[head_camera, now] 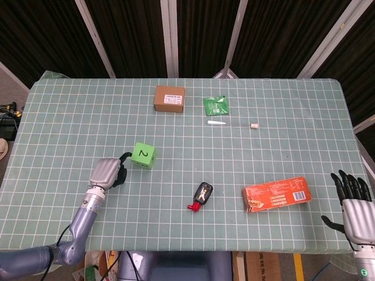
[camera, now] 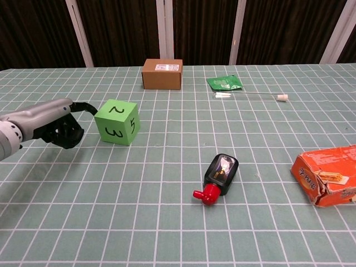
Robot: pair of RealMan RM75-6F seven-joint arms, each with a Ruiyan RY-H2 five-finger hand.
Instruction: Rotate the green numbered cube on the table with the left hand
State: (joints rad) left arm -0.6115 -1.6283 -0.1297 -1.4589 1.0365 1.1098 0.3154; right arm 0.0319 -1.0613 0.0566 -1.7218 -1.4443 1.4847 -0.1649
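Note:
The green numbered cube [head_camera: 143, 156] [camera: 117, 122] sits on the table left of centre, showing 2 on top, 3 toward the chest camera and 5 on its right side. My left hand [head_camera: 108, 172] [camera: 51, 123] lies just to the cube's left with fingers curled in, and one dark fingertip [camera: 90, 108] touches the cube's upper left edge. It holds nothing. My right hand [head_camera: 354, 202] hovers at the table's near right corner with its fingers spread, far from the cube.
A brown cardboard box [head_camera: 169, 98] and a green packet [head_camera: 215, 105] lie at the back. A white stick [head_camera: 218, 123] with a small cap [head_camera: 254, 124] lies nearby. A black and red bottle [head_camera: 201, 195] and an orange box [head_camera: 276, 195] lie nearer.

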